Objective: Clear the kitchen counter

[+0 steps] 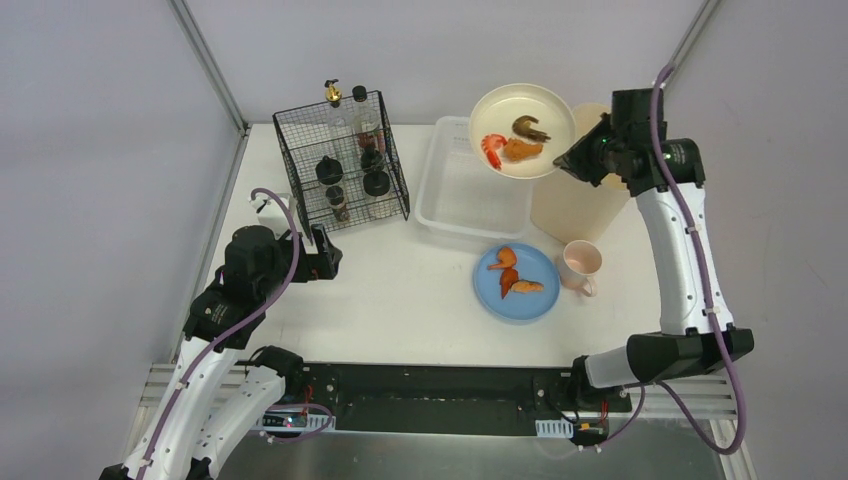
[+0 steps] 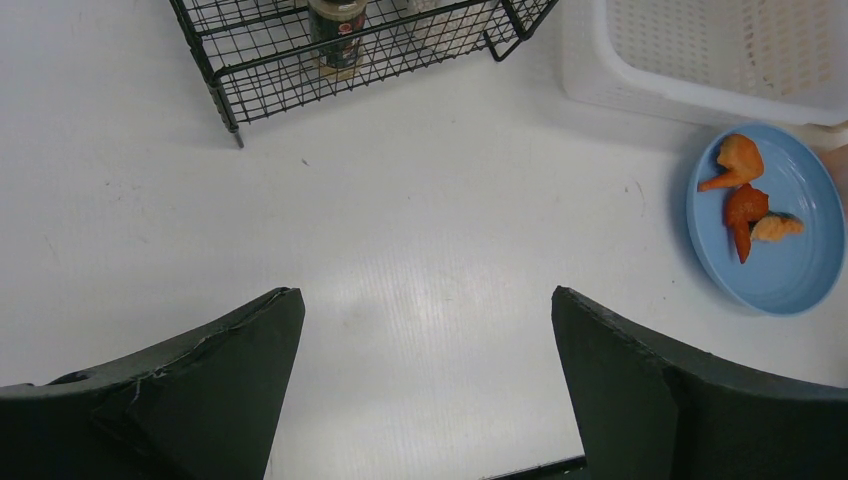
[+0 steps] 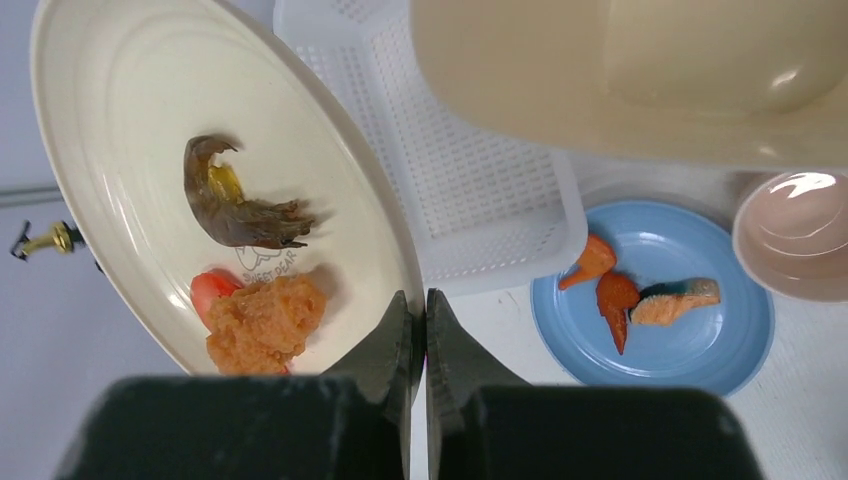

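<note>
The white kitchen counter [image 1: 400, 300] carries a blue plate [image 1: 500, 305] with orange food scraps and a pink cup [image 1: 581, 263]. My right gripper [image 3: 420, 295] is shut on the rim of a cream plate [image 3: 150, 120], held tilted in the air above the white basket [image 1: 465, 190] and next to the beige bin [image 1: 570, 205]. On that plate lie a red shrimp [image 1: 493, 148], a dark piece [image 3: 240, 210] and an orange-brown lump [image 3: 265, 320]. My left gripper [image 2: 428, 295] hangs open over bare counter [image 2: 420, 200] at the left, nothing between its fingers.
A black wire rack [image 1: 340, 160] with bottles and jars stands at the back left, just beyond my left gripper [image 1: 330, 262]. The white slotted basket [image 2: 640, 90] is empty. The blue plate [image 2: 790, 270] lies right of the left gripper. Metal frame posts rise at both back corners.
</note>
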`<action>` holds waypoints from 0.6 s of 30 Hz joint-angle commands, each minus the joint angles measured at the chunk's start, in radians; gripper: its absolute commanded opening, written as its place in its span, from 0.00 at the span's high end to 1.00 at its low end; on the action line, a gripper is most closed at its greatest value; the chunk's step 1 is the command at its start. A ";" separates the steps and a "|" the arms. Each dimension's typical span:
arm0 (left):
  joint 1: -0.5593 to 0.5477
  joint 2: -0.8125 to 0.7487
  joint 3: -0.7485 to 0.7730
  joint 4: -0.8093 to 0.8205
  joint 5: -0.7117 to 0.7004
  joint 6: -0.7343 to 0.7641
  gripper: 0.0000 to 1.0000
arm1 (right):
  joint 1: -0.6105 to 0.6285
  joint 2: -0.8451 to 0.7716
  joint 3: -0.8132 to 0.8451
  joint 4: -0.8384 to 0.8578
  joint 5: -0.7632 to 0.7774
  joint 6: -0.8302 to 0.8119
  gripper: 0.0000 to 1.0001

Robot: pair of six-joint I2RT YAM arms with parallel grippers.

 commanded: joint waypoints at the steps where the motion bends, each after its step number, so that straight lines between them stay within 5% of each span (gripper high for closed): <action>1: -0.002 -0.005 0.006 0.009 -0.010 0.002 0.01 | -0.128 0.005 0.099 -0.008 -0.087 -0.008 1.00; 18: -0.003 -0.002 0.006 0.007 -0.009 0.002 0.01 | -0.515 0.101 0.186 -0.018 -0.098 -0.020 1.00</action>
